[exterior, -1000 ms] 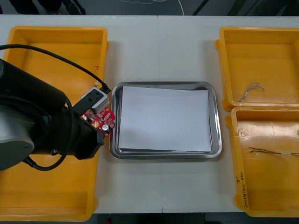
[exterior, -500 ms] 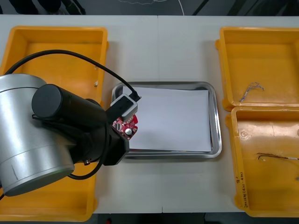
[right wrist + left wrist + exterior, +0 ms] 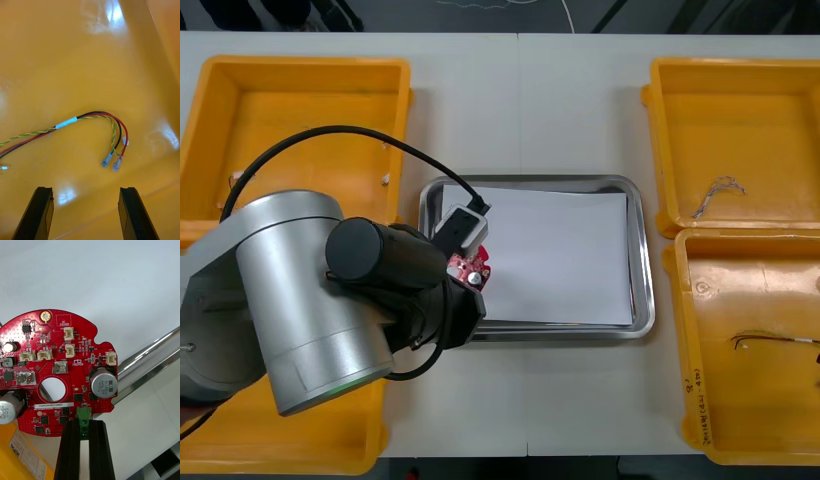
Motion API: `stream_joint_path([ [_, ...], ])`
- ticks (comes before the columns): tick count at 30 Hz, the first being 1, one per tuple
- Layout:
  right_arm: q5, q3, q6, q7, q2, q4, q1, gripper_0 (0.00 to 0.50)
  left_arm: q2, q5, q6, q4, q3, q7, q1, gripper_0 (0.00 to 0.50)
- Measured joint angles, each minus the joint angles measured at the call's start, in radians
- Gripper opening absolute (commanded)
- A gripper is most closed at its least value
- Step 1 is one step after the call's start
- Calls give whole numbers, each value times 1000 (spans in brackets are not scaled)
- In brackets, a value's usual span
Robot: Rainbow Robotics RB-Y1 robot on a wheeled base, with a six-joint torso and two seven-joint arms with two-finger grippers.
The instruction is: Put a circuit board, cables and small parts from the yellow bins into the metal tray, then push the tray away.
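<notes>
In the near right yellow bin (image 3: 692,330), the right gripper (image 3: 84,195) is held with fingers spread apart above the red and yellow cable (image 3: 93,114). Farther on, the round red circuit board (image 3: 56,348) is clamped at its edge between the left gripper's (image 3: 83,426) fingers, over the metal tray's (image 3: 639,250) near left rim.

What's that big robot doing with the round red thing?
The robot is loading the metal tray. Its left gripper pinches a round red circuit board by the edge and holds it over the tray's left end, above the white inside. The right gripper hovers open over a red and yellow cable lying in a yellow bin on the robot's right.
</notes>
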Motion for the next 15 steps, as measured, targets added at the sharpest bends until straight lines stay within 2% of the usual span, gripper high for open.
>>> stream_joint_path([
  [6, 0, 0, 104, -13, 0, 0, -84, 500, 0, -30, -61, 59, -52, 0, -6, 0],
  [12, 10, 0, 210, -223, 0, 0, -195, 500, 0, -65, -101, 110, -103, 0, -6, 0],
  [15, 17, 0, 235, -282, 0, 12, -239, 500, 0, -82, -120, 135, -134, 0, -10, 0],
])
